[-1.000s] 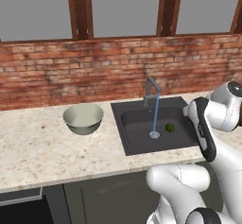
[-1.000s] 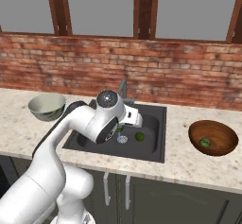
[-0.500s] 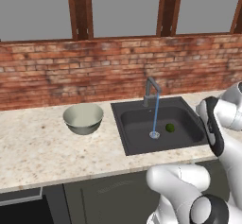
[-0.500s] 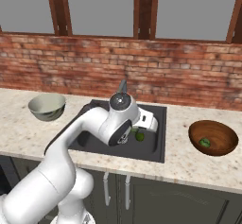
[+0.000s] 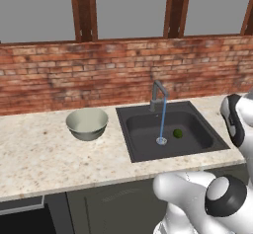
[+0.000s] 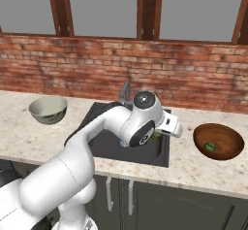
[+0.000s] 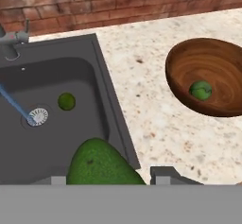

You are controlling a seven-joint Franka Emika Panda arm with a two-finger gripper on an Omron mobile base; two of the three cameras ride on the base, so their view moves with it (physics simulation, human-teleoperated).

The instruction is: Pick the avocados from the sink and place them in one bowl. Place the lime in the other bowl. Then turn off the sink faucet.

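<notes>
Dark green bumpy avocado (image 7: 104, 164) sits clamped between the two-finger gripper (image 7: 111, 176) at the bottom of the hand view, held above the right edge of the dark grey recessed sink (image 7: 56, 138). The reddish-brown wooden bowl (image 7: 222, 53) sits on the speckled stone counter (image 7: 151, 114) well to the right of the basin, with one small dark green fruit (image 7: 201, 90) already inside, so my read is this is the second avocado in transit. To do this step well: carry the fruit clear over the sink rim and counter, centre it over the bowl's opening, not its near wall, then lower it before letting go so it doesn't bounce out or knock the one already there. Risk: a round fruit could slip, so no fast swings. The smooth yellow-green lime (image 7: 66, 101) lies on the sink floor just beside the round drain (image 7: 38, 116), water stream hitting the drain from the slim grey metal faucet (image 5: 158, 94). The pale grey-green glossy bowl (image 5: 87, 123) waits on the counter left of the sink, for the lime next.
</notes>
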